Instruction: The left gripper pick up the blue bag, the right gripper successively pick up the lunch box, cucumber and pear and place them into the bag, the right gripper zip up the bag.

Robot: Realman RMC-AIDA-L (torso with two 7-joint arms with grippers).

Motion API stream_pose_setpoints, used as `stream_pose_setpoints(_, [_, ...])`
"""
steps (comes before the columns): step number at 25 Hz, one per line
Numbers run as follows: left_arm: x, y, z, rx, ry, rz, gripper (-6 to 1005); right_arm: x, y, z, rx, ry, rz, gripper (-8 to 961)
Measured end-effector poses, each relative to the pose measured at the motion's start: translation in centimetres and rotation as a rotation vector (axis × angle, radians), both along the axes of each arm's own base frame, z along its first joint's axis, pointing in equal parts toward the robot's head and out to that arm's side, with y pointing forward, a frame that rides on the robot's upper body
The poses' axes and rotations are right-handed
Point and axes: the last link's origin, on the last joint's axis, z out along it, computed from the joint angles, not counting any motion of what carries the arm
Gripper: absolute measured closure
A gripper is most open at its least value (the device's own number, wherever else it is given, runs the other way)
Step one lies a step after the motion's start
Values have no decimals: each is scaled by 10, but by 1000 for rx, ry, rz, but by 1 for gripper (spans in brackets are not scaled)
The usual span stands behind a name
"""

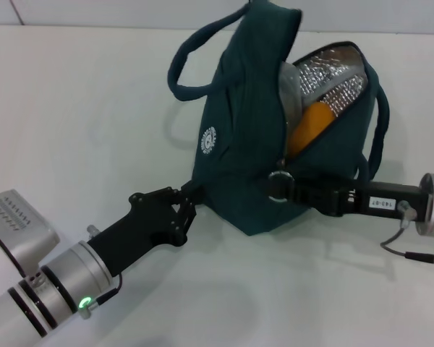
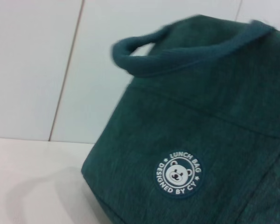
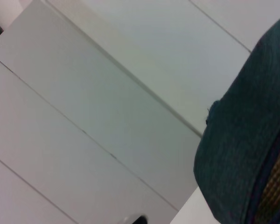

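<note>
- Standing at frame centre in the head view: blue bag (image 1: pixel 239 155), mouth unzipped, pear (image 1: pixel 309 126) inside; left gripper (image 1: pixel 189 204) clamped on its lower-left corner; right gripper (image 1: pixel 288 188) pinching the zipper ring pull (image 1: pixel 279 183).
- Left wrist view: bag fabric with white logo (image 2: pixel 178 175), lower centre.
- Right wrist view: bag edge, lower right.

A plain white bench (image 1: pixel 79 130) fills the head view under soft, even light that casts faint shadows. Behind it rises a white panelled wall (image 2: pixel 32 65) with thin dark seams.
</note>
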Motion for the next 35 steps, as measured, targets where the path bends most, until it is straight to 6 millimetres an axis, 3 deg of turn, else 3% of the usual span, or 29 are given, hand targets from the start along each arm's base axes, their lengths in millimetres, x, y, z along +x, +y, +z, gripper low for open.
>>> stream_pose_setpoints(11, [6,6,0,-17,-20,-12,928,13,0,-2,-1,-33,-71,938])
stream_pose_setpoints(24, [5,6,1,-17,-27,-4,928,16,4,1,1,-54,-86,819])
stream_pose_setpoints(35, [4,9,3,-16,-35,4,929,21,5,2,14,-69,-101,846])
